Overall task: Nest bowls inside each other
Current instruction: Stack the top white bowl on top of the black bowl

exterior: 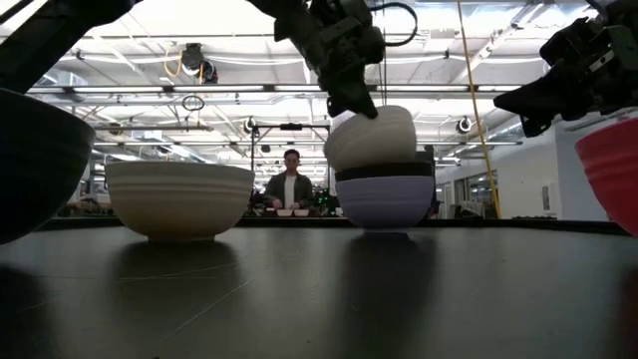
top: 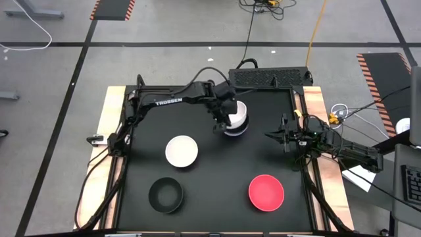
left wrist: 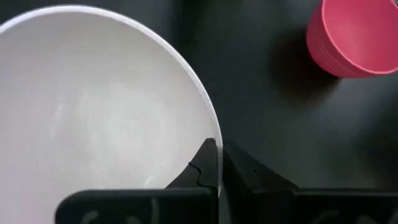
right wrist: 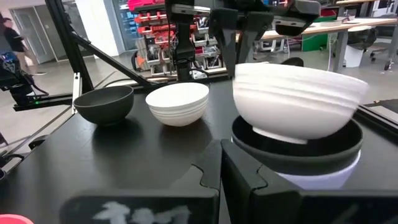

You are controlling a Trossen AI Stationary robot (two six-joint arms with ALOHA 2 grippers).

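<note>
Bowls: six in view, two white, two black, one lavender, one red.
Stack: at about 1 o'clock from table centre, near the far edge; lavender bowl (exterior: 387,199) at the bottom on the table (top: 217,191), black bowl (exterior: 384,172) nested in it, white bowl (exterior: 371,137) on top.
Top white bowl: tilted, not seated flat; one side rides higher above the black rim, visible in the low and right wrist views.
Left gripper (top: 225,113): over the stack, fingers pinched on the rim of the top white bowl, one finger (left wrist: 202,168) inside the bowl and the other outside the wall.
Right gripper (top: 275,135): at 3 o'clock of the table, just right of the stack, off the surface, pointing at the stack; its fingers sit close together with a thin gap and nothing between them.
Loose white bowl (top: 181,151): upright, around 9 o'clock from centre, well apart from the stack.
Loose black bowl (top: 166,195): upright, at 7 o'clock, near the front edge, just in front of the loose white one.
Red bowl (top: 266,192): upright, at 5 o'clock, near the front edge, alone.
Count check: three stacked, three loose.
Background: a person (exterior: 290,182) stands far off beyond the table in the low view, behind a bench.
</note>
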